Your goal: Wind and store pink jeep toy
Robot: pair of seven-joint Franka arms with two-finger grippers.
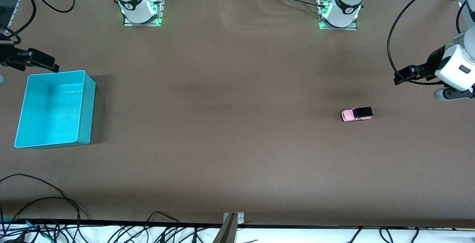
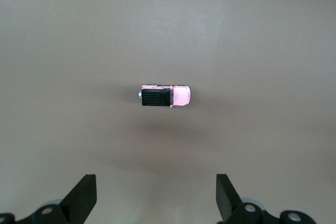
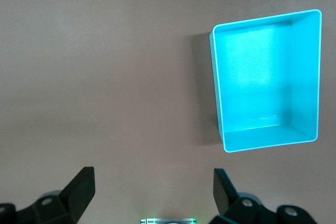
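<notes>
The pink jeep toy point(image 1: 357, 114) stands on its wheels on the brown table toward the left arm's end, light pink with a black roof and rear. In the left wrist view the jeep point(image 2: 166, 96) lies well below my left gripper point(image 2: 156, 198), which hangs high over the table, open and holding nothing. A turquoise bin point(image 1: 86, 113) sits at the right arm's end, with nothing in it. My right gripper point(image 3: 154, 195) hovers high beside the bin point(image 3: 218, 87), open, with only bare table between its fingers.
The two arm bases point(image 1: 141, 9) point(image 1: 339, 11) stand along the table's edge farthest from the front camera. Loose black cables point(image 1: 55, 213) lie along the edge nearest it. A wide stretch of brown table separates jeep and bin.
</notes>
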